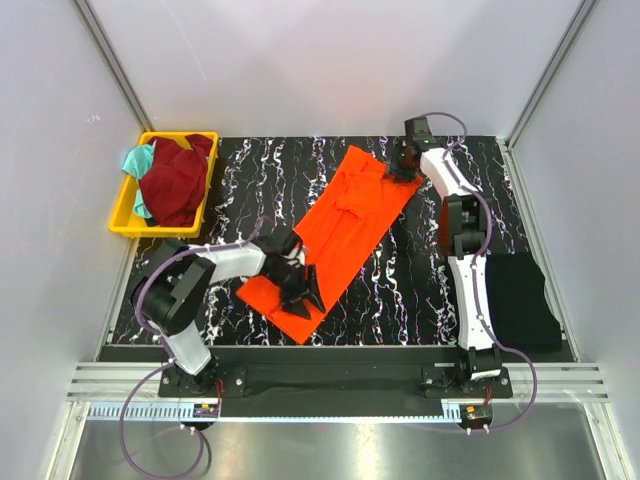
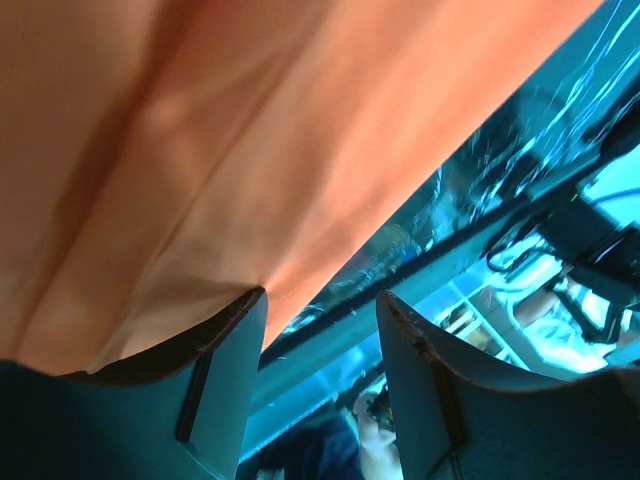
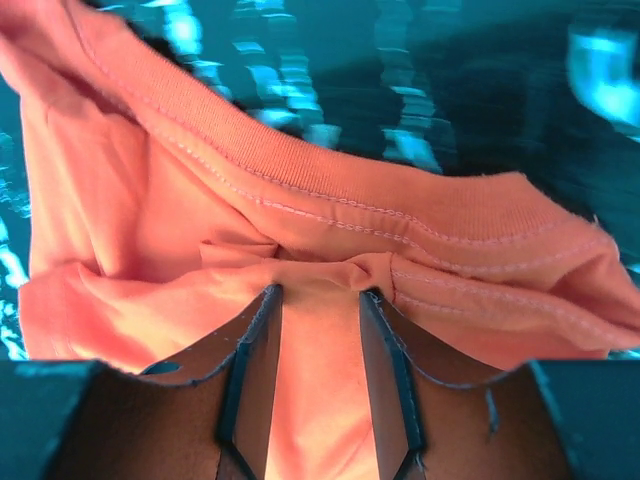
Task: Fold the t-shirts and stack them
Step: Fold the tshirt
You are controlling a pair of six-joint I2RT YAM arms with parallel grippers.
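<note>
Bin, yellow, sits at the far left corner of the table. It holds the maroon shirt, heaped and filling most of it, with the teal shirt bunched beneath along the left wall and spilling over that rim.

The orange shirt lies outside the bin, spread in a long diagonal strip across the middle of the table from near left to far right.

The left gripper is at its near end. In the left wrist view the jaws stand apart, the gap showing the table's edge and the bright area beyond, and one fingertip touches the cloth's edge.

The right gripper is at the far end, at the collar. Its jaws are partly spread with cloth showing flat in the gap and small gathers at the fingertips.

A dark folded cloth lies to the right of the right arm.
</note>
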